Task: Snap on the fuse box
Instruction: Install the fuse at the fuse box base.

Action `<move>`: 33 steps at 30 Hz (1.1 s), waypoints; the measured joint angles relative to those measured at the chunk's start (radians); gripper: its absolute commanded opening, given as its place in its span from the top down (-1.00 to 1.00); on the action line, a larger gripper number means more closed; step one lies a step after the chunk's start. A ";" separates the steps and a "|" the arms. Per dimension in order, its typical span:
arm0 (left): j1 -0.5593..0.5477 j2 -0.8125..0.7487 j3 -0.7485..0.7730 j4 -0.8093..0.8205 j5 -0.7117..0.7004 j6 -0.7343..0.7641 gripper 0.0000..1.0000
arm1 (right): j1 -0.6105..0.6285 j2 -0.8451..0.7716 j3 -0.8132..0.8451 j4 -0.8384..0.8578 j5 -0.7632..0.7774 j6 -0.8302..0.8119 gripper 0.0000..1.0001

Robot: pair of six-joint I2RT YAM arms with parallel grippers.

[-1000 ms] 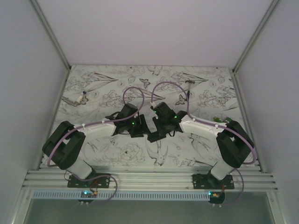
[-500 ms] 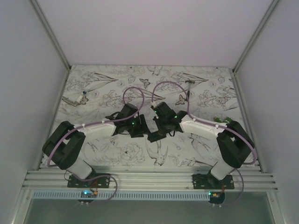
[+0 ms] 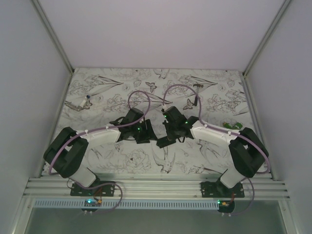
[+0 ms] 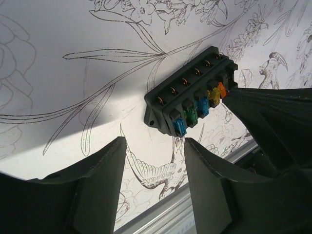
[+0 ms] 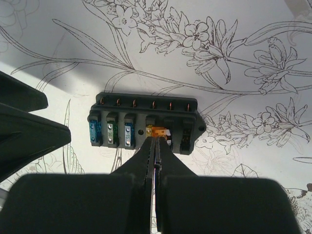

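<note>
Flat on the worktop (image 5: 253,29), about mid-width: fuse box (image 5: 145,124). At its fuse row, tips of right jaws; leftward, set apart, left jaws.

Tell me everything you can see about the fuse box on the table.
The fuse box is a black plastic block lying flat on the flower-printed table, open face up. Six brass terminals line one long edge, and its slots show blue, green, blue, yellow and orange fuses. A small mounting ear sticks out at each end. The right gripper, shut, meets it at the orange fuse. The left gripper is open nearby, not touching.
</note>
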 measured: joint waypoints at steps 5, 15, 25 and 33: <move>0.000 -0.003 -0.002 0.000 -0.001 0.000 -0.09 | -0.012 -0.048 -0.053 0.038 -0.002 0.013 1.00; 0.000 -0.008 -0.002 0.000 0.000 0.000 -0.09 | -0.109 -0.131 -0.168 0.151 -0.093 0.058 0.99; 0.000 -0.008 -0.002 0.000 0.000 0.004 -0.10 | -0.123 -0.142 -0.180 0.171 -0.116 0.054 0.49; 0.000 -0.008 -0.002 0.000 0.000 0.008 -0.10 | -0.123 -0.134 -0.174 0.172 -0.137 0.046 0.41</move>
